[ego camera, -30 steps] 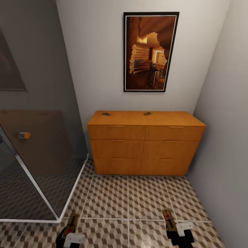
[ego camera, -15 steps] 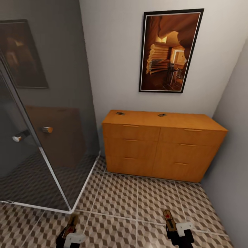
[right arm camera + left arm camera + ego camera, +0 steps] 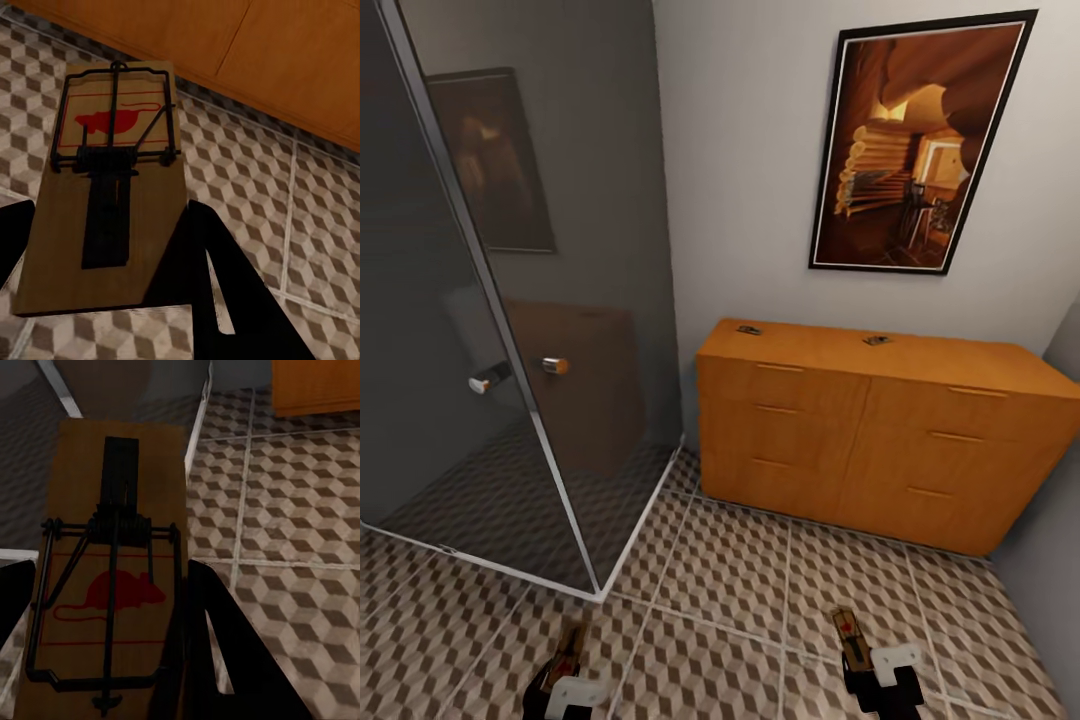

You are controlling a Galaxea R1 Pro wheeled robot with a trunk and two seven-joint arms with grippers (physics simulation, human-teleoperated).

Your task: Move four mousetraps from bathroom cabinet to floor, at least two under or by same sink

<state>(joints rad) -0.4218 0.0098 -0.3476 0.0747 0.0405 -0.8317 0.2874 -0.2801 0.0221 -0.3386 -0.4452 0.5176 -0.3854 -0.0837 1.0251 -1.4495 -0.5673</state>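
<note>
Two mousetraps (image 3: 877,340) lie on the cabinet (image 3: 880,430) top; two more ride clamped flat for carrying, one in the left gripper (image 3: 565,668), one in the right gripper (image 3: 860,655), above the bathroom floor (image 3: 730,570) before that cabinet.

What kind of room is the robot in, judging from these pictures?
Most likely a bathroom: a glass shower enclosure stands in the corner, the floor is tiled with a cube pattern, and a low wooden cabinet sits against the wall under a framed picture.
</note>
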